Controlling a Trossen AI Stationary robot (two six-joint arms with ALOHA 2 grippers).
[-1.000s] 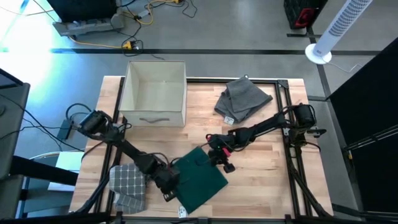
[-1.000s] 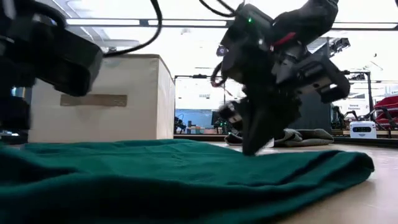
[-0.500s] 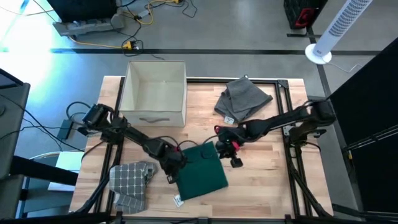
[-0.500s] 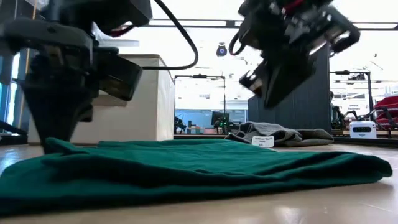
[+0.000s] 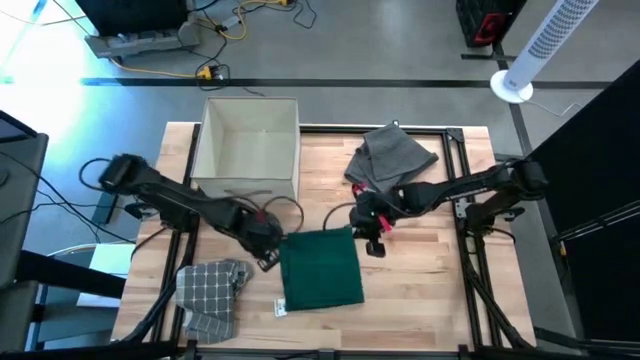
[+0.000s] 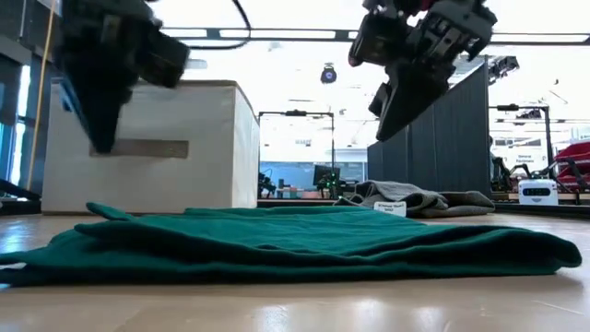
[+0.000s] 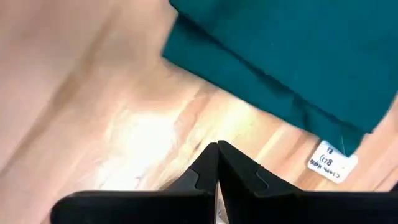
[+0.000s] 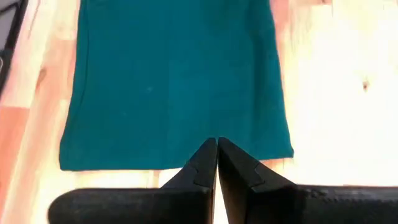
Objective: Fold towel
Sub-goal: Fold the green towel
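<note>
One folded green towel (image 5: pixel 321 270) on wooden table (image 5: pixel 430 280).

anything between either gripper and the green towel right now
Nothing visible. The green towel lies flat and folded on the table, uncovered. The left gripper is raised off its left corner, the right gripper off its right corner, both shut and empty.

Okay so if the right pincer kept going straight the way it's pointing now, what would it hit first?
Most likely the folded dark green towel: the right pincer, shut, points at its near edge in the right wrist view. How far above the cloth it hangs is unclear.
</note>
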